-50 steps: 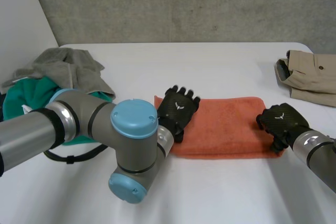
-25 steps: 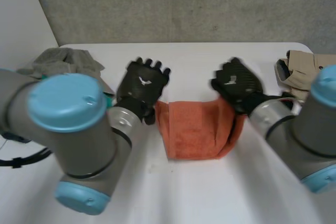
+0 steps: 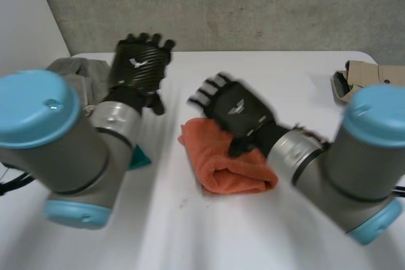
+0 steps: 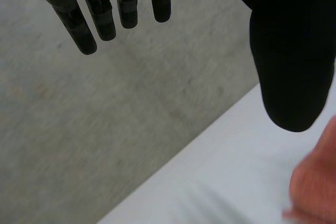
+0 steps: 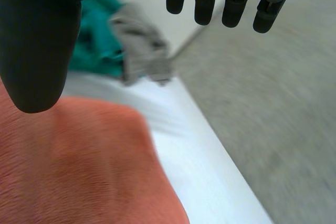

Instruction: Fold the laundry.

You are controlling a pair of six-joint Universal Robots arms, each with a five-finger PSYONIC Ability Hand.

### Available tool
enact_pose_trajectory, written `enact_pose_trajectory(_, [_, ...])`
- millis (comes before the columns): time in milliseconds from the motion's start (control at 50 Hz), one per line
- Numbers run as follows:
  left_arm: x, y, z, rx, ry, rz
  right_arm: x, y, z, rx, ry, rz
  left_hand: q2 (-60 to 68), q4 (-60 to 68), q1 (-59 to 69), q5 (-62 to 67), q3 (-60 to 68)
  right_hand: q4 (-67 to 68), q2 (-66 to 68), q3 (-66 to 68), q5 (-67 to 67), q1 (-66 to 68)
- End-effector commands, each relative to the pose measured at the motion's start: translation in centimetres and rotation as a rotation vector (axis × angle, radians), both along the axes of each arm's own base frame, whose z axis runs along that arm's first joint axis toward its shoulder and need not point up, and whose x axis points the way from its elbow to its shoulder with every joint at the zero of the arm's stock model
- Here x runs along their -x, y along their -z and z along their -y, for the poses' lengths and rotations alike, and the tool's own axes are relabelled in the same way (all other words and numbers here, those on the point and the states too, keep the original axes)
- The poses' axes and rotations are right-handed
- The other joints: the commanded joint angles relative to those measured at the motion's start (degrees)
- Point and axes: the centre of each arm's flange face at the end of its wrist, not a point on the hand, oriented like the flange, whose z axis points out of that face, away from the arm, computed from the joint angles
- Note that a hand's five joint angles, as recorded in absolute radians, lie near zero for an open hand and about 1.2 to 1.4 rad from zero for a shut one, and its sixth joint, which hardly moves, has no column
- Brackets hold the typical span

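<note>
A: Status?
B: Left hand [image 3: 140, 61] fingers straight, empty, raised near the table's [image 3: 285, 80] far-left corner. Right hand [image 3: 237, 113] spread, gripping nothing, above the orange towel [image 3: 231, 169].
A: Towel?
B: Folded over, mid-table.

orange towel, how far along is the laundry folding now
Done: the orange towel lies folded into a compact bundle. In hand: nothing; the right hand is open above it, the left hand open near the grey and teal pile. Left: that pile, unfolded.

Bright, even light covers the white table [image 3: 266, 74], with soft shade beside the orange towel [image 3: 231, 175].
</note>
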Motion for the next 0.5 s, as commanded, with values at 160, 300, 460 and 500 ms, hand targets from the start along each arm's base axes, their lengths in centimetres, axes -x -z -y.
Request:
enact_pose_trajectory(160, [8.0,6.8,-3.1,-0.174,0.26,0.086,6.5,1.1,6.8,-0.42,0.392,0.125,0.7,0.64,1.48,-0.36,0.15,-1.82,-2.25,-1.79,-2.52,-2.75])
enact_pose_trajectory(300, [6.0,10.7,-2.9,-0.314,0.08,0.219,5.6,5.3,8.3,-0.568,0.362,0.062,0.54,0.48,1.32,-0.53,-0.01,-1.82,-2.25,-1.79,-2.52,-2.75])
enact_pose_trajectory(460, [3.6,12.4,-2.7,-0.387,-0.016,0.301,4.4,9.6,7.9,-0.677,0.302,-0.043,-0.13,-0.19,0.65,-1.2,-0.68,-1.82,-2.25,-1.79,-2.52,-2.75])
enact_pose_trajectory(500, [3.5,12.5,-2.7,-0.392,-0.017,0.305,4.2,9.9,7.7,-0.656,0.291,-0.072,-0.14,-0.2,0.65,-1.2,-0.69,-1.82,-2.25,-1.79,-2.52,-2.75])
